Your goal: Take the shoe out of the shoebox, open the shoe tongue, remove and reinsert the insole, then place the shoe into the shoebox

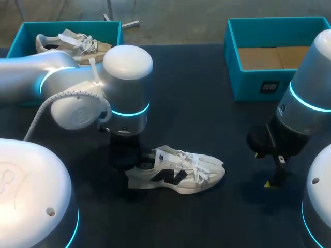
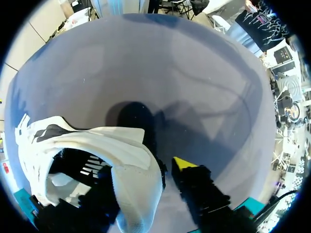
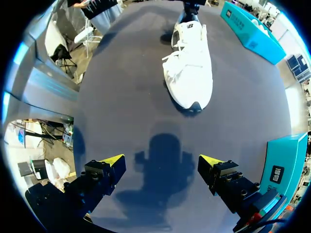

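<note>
The dark desk [image 1: 196, 119] carries everything you need to watch. Your left arm [image 1: 77, 82] comes in from the left edge and bends down over the middle. Your right arm [image 1: 305, 103] stands over the right side, toward the near edge.

Two teal boxes sit along the far edge. The far-left shoebox [image 1: 20, 36] is in the far left corner with a beige shoe [image 1: 72, 44] lying inside it. The far-right shoebox [image 1: 232, 62] is in the far right corner and shows its brown cardboard floor.

The white shoe [image 1: 178, 173], with a dark logo on its side, stands on its sole in the middle of the desk, nearer the near edge. It is outside both boxes. Its toe points toward the right edge and its heel toward the left.

Your left hand [image 2: 141, 174] is down at the heel, with the back wall of the heel inside its span. It is not clamped on the heel.

Your right hand [image 3: 163, 167] is spread wide and holds nothing. It hangs above bare desk, and the shoe's toe lies to the left of it.
</note>
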Controlling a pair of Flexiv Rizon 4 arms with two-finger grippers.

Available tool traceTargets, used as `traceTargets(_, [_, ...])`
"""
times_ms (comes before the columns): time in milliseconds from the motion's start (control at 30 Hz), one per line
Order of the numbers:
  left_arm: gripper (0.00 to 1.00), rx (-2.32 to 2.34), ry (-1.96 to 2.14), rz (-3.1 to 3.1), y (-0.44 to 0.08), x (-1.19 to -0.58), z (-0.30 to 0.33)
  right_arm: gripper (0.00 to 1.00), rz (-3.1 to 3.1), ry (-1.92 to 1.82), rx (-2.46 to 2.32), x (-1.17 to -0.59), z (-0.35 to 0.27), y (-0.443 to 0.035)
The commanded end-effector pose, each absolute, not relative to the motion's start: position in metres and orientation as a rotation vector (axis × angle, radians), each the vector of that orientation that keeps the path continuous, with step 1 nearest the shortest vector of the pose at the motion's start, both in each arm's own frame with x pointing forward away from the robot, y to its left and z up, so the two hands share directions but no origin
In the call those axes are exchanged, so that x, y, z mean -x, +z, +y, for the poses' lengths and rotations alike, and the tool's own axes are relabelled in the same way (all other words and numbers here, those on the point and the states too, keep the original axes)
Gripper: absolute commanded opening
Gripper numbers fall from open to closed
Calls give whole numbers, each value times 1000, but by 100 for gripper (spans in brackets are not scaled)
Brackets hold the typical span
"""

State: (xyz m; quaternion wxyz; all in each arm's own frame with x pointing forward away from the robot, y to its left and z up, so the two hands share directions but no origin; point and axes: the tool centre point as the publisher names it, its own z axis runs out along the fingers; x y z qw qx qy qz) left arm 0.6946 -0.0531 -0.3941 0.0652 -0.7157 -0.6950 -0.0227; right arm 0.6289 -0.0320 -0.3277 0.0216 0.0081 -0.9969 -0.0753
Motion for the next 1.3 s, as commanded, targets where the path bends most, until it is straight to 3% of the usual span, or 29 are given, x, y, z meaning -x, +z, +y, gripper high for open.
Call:
traceTargets(33, [79,2166,-66,-2102,-391,-693,-51,100,-3092,-232,-24,-628,-32,-329])
traceTargets(100, [93,2170,-61,-2103,-390,-693,-51,100,-3092,-232,-24,-628,-32,-329])
traceTargets(200, [99,2176,-36,-2117,-386,-691,-50,100,-3092,-232,-24,-628,-32,-329])
traceTargets(1000, [100,2178,-27,-2121,-384,-691,-49,100,-3092,-232,-24,-628,-32,-329])
traceTargets(1067, [100,2278,162,-2168,-325,-683,-48,100,-3092,-232,-24,-628,-32,-329])
traceTargets(1300, [100,2291,159,-2168,-320,-682,-53,100,-3092,-232,-24,-628,-32,-329])
